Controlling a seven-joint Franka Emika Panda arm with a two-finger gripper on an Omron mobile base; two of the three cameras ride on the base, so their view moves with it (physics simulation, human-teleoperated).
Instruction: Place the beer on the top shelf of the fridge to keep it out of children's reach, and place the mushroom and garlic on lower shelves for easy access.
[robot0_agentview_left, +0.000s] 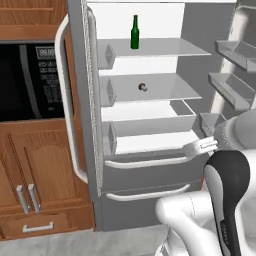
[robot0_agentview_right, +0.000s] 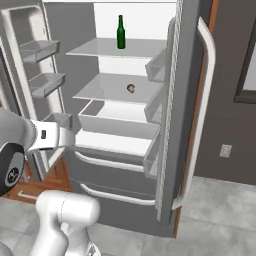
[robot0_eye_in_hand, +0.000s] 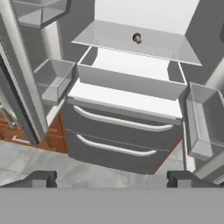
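So the slim dark green glass beer bottle is already standing upright on the topmost translucent shelf panel (robot0_agentview_left: 170, 48) of the tall grey steel fridge (robot0_agentview_left: 82, 100) — makes sense, that's the high spot kids can't reach. One level down, the tiny brown-capped mushroom (robot0_agentview_left: 142, 87) sits near the middle of the second translucent shelf panel (robot0_agentview_left: 165, 90), easy to grab. I can't spot the garlic in any of the shots, so my guess is that's the piece left to do.

The pincer (robot0_eye_in_hand: 111, 178) is hanging back in front of the fridge, aimed at the lower part of it. Its two dark tips stand wide apart with nothing between them, so it's empty.

Stuff around — clear door bins (robot0_agentview_right: 44, 82) on the open door, a white drawer box (robot0_eye_in_hand: 131, 81) under the mushroom shelf, two grey bottom drawers with curved handles (robot0_eye_in_hand: 118, 135). Off to the side there's a black-fronted built-in oven (robot0_agentview_left: 30, 80) in wood cabinets (robot0_agentview_left: 35, 190). Nothing's really blocking the shelves, though the door bins crowd both sides of the opening, so I'd watch the arm swinging in there.
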